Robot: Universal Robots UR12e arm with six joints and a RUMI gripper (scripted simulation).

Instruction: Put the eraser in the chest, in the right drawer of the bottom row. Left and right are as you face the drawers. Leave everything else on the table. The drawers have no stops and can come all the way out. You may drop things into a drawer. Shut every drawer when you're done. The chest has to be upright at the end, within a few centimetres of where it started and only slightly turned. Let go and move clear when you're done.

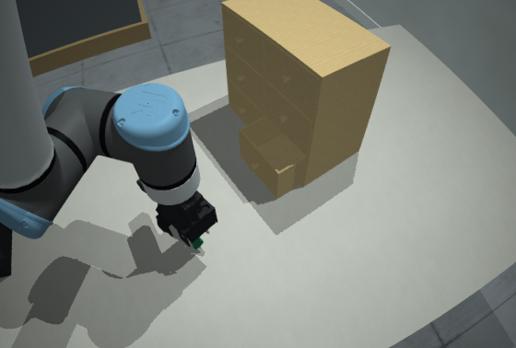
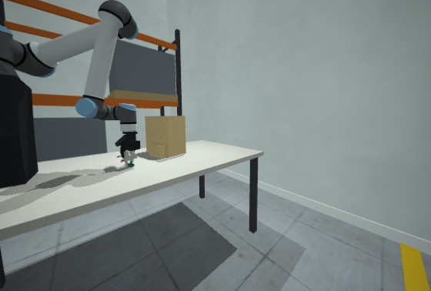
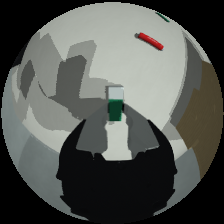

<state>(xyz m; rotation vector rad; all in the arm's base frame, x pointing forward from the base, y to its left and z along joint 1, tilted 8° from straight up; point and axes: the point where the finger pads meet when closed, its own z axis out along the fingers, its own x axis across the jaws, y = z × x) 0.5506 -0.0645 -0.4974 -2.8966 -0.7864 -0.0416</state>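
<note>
My gripper (image 1: 193,238) is shut on the green and white eraser (image 1: 199,242), low over the table in front of the chest. In the wrist view the eraser (image 3: 115,106) sits between the two fingertips, its white end pointing away. The gripper also shows in the exterior view (image 2: 128,160). The wooden chest (image 1: 295,81) stands upright on the table. Its bottom right drawer (image 1: 269,159) is pulled partly out and shows an open top. The other drawers are shut.
A red stick-like object (image 3: 150,41) lies on the table ahead of the gripper in the wrist view, with a dark green thing (image 3: 162,16) beyond it. The chest side shows at the right (image 3: 202,120). A shelf rack (image 2: 146,95) stands behind the table.
</note>
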